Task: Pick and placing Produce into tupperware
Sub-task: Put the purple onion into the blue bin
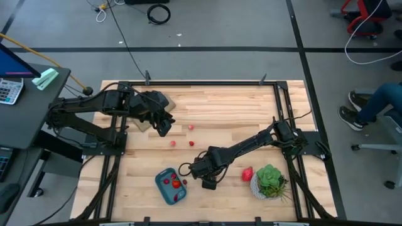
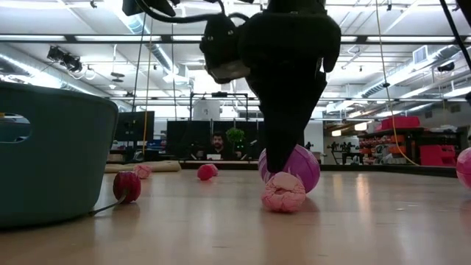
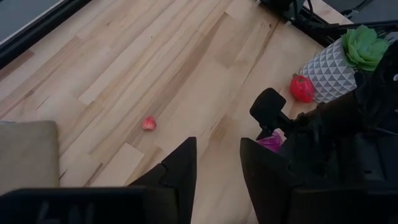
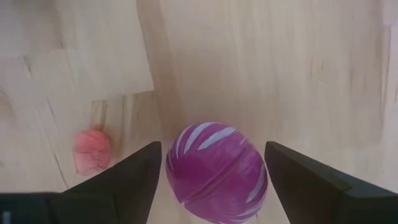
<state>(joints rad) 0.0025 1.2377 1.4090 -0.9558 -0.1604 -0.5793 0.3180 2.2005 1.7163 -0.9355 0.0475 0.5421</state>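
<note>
The teal tupperware (image 1: 171,186) lies near the table's front edge with red pieces (image 1: 168,182) in it. It fills the left of the low view (image 2: 51,158), with a stemmed red cherry (image 2: 126,185) just beside it. My right gripper (image 1: 209,182) (image 4: 214,180) is open and low over the table, just right of the container. Its fingers stand on either side of a magenta-purple ball (image 4: 214,171) (image 2: 305,165). A pale pink piece (image 4: 93,151) (image 2: 283,193) lies next to that ball. My left gripper (image 1: 164,127) (image 3: 217,174) is open and empty above the table's left centre. My right gripper comes down from above with one finger (image 4: 134,171) on each side of the magenta-purple ball, which rests on the table. I cannot tell whether either finger touches it.
Small red pieces (image 1: 190,126) (image 1: 173,143) (image 1: 191,143) lie on the wood at mid-table. A larger red piece (image 1: 248,173) sits beside the potted green plant (image 1: 270,181) at front right. A flat tan piece (image 3: 28,149) lies under the left arm. Black frame rails border the table.
</note>
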